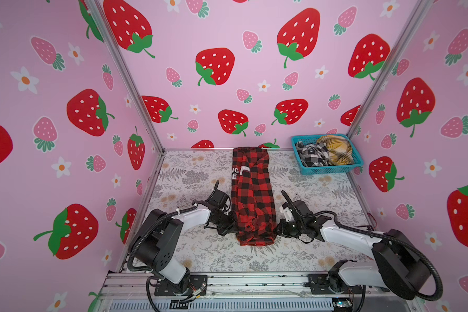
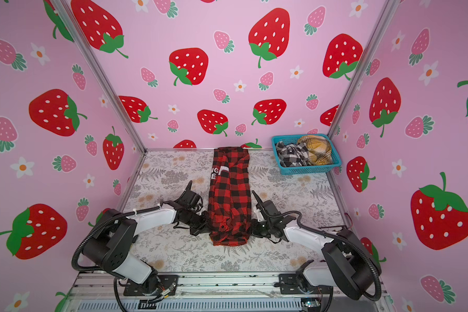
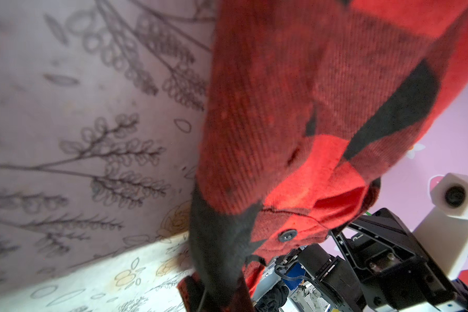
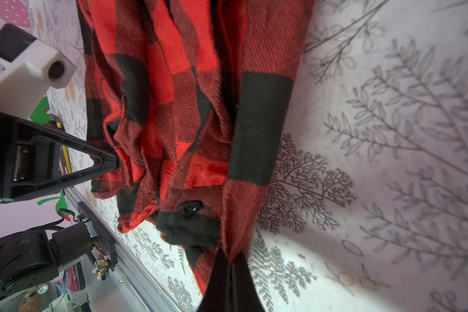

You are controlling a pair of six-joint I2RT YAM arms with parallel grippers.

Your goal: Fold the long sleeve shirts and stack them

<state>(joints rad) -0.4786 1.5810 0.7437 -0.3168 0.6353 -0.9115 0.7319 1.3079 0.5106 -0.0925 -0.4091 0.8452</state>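
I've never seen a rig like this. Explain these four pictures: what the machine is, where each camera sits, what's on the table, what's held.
This is a two-armed robot mounted at the table's near edge; each arm ends in a two-fingered gripper. The two wide pictures come from one twin camera overhead. The two close-ups come from cameras on the wrists. On the flower-patterned table lies a red-and-black checked shirt, folded into a long strip. The left gripper and right gripper are each shut on one side of its near end. In the far right corner a blue basket holds a black-and-white plaid garment and a yellow plaid garment.
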